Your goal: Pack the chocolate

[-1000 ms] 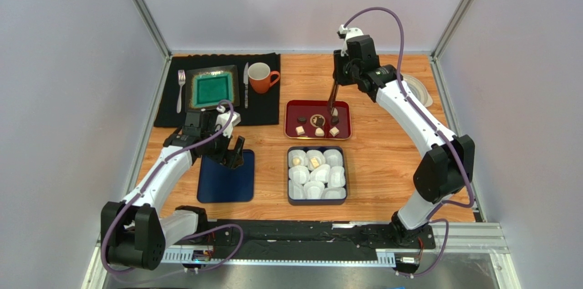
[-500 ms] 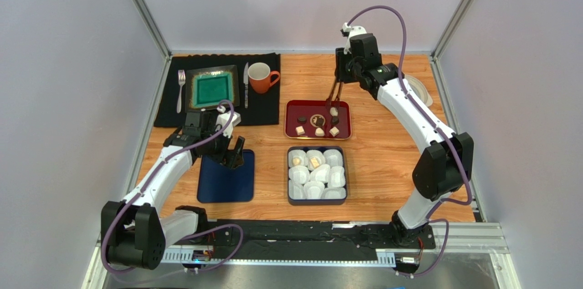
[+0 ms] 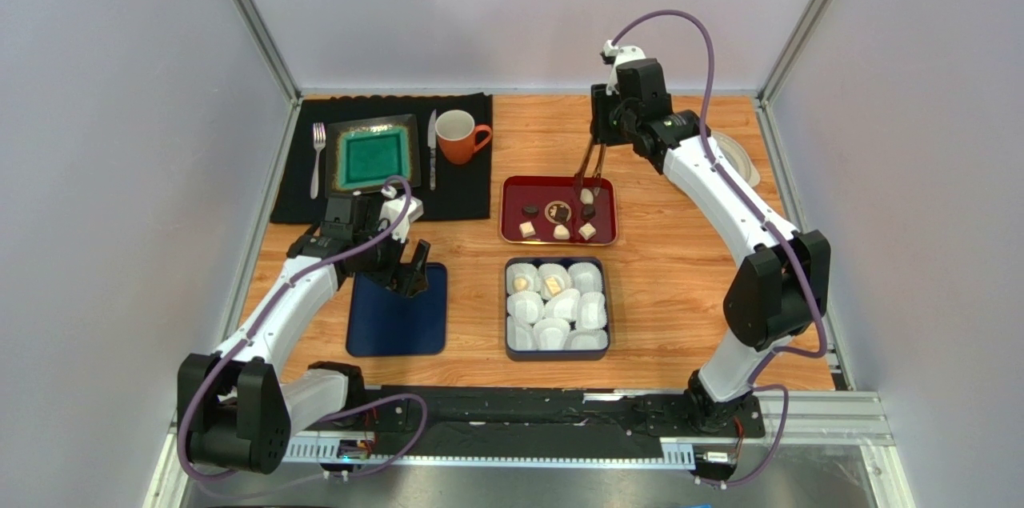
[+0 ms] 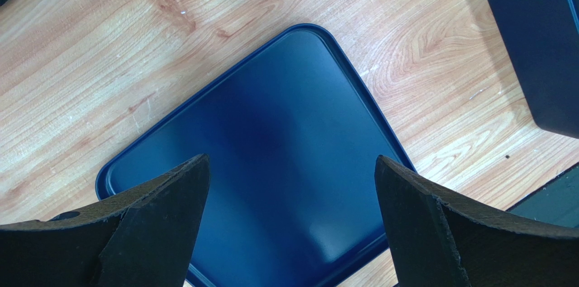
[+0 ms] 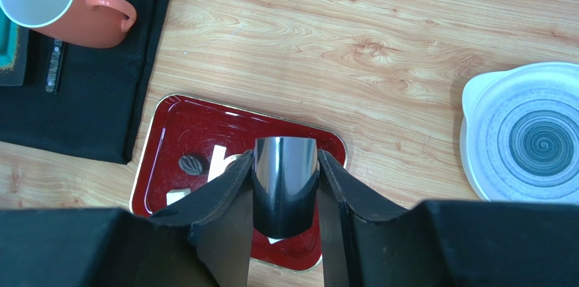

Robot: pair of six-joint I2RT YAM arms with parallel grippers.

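**Left arm** (image 3: 286, 298), **right arm** (image 3: 721, 202): links were white shells, joints black housings; both bases were bolted to a black rail (image 3: 529, 412) at the tabletop's (image 3: 673, 280) near edge.

**Purple cable** (image 3: 667, 14): one lay along each arm in loose loops.

**Left gripper** (image 4: 291, 161), **right gripper** (image 5: 285, 155): fingers (image 4: 156, 219) were matte black, wedge-shaped, rough-edged.

**Small white block** (image 3: 620, 52): one topped each wrist.
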